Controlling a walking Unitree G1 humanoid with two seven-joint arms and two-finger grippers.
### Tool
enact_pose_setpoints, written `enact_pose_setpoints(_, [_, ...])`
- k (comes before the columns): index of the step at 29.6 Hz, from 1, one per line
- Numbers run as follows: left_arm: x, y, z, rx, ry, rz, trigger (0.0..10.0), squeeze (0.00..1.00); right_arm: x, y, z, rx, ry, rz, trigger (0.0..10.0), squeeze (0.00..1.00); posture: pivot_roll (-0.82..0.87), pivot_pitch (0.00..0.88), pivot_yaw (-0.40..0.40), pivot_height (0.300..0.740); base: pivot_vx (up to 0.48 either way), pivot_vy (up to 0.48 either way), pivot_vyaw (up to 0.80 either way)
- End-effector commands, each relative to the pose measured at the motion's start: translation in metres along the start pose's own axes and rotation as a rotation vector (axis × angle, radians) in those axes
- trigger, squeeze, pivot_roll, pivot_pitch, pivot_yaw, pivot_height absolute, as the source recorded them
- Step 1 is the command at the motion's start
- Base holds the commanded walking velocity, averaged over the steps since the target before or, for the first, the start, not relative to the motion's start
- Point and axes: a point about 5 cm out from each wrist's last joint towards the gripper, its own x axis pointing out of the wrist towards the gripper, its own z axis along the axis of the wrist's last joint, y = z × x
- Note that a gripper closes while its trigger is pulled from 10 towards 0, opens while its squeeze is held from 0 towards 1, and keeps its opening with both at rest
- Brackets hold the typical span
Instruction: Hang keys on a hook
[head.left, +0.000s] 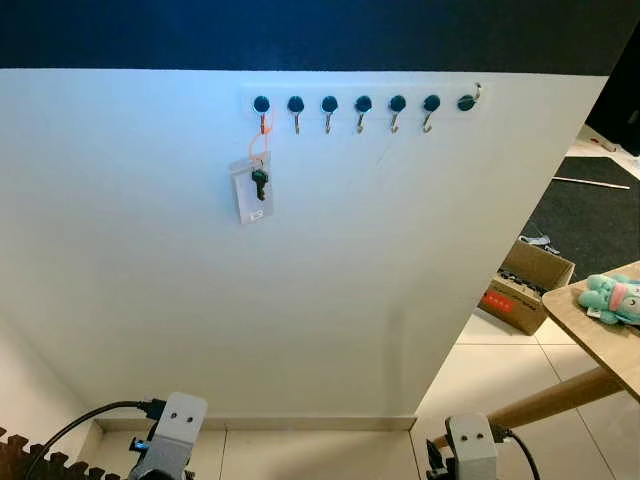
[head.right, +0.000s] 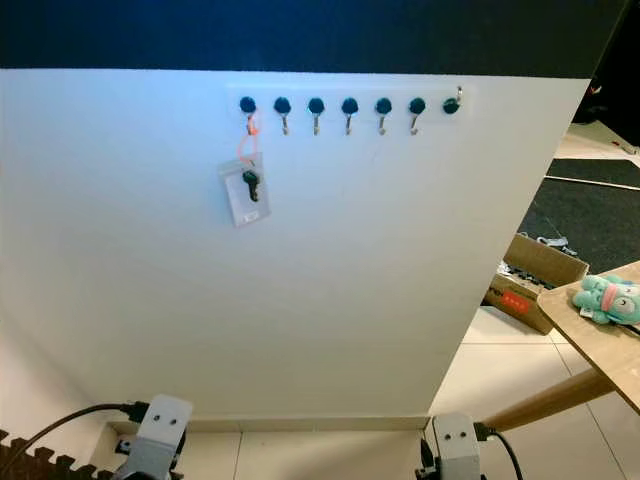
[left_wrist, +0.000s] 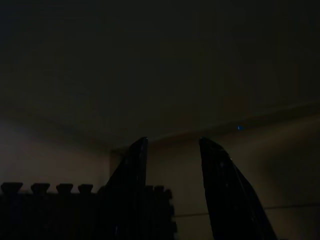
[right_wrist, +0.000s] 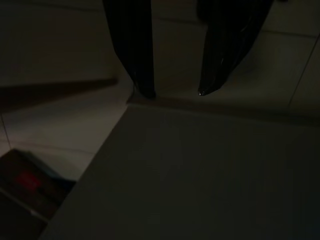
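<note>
A white rack of several dark-knobbed hooks (head.left: 363, 106) is fixed high on the white wall. A set of keys (head.left: 258, 181) with a clear tag hangs by an orange loop from the leftmost hook (head.left: 262, 105). Both arms hang low at the bottom of the eye views, far below the rack. In the dark left wrist view my left gripper (left_wrist: 172, 142) is open with nothing between its fingers, pointing at the wall's base. My right gripper (right_wrist: 176, 93) is open too, over the floor tiles by the skirting.
A wooden table (head.left: 600, 325) with a teal plush toy (head.left: 614, 298) stands at the right. A cardboard box (head.left: 528, 283) lies on the tiled floor beyond the wall's end. Black foam mat edging (head.left: 25, 455) is at the lower left.
</note>
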Motion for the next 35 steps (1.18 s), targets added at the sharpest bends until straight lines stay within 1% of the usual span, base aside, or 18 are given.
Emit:
enact_pose_setpoints(1, [-0.0025, -0.0046, -0.0071, -0.003, 0.021, -0.004, 10.0, 0.00, -0.0049, -0.0022, -0.0085, 0.011, 0.021, -0.011, 10.0, 0.00, 0.04, 0.126, -0.011, 0.740, 0.000, 0.000, 0.00])
enact_pose_setpoints(4, [-0.0017, -0.0048, -0.0068, -0.002, 0.017, -0.006, 10.0, 0.00, -0.0048, -0.0013, -0.0092, 0.012, 0.022, -0.009, 10.0, 0.00, 0.04, 0.125, -0.010, 0.740, 0.000, 0.000, -0.42])
enact_pose_setpoints(22, [0.0027, -0.0079, -0.0037, 0.005, -0.003, -0.015, 10.0, 0.00, -0.0019, -0.0007, -0.0099, 0.009, 0.016, -0.004, 10.0, 0.00, 0.05, 0.121, -0.010, 0.740, 0.000, 0.000, -0.79])
enact_pose_setpoints(35, [0.0042, -0.0067, -0.0027, 0.011, -0.013, -0.014, 10.0, 0.00, -0.0007, 0.0015, -0.0105, 0.010, 0.015, 0.001, 10.0, 0.00, 0.05, 0.120, -0.008, 0.740, 0.000, 0.000, -0.79])
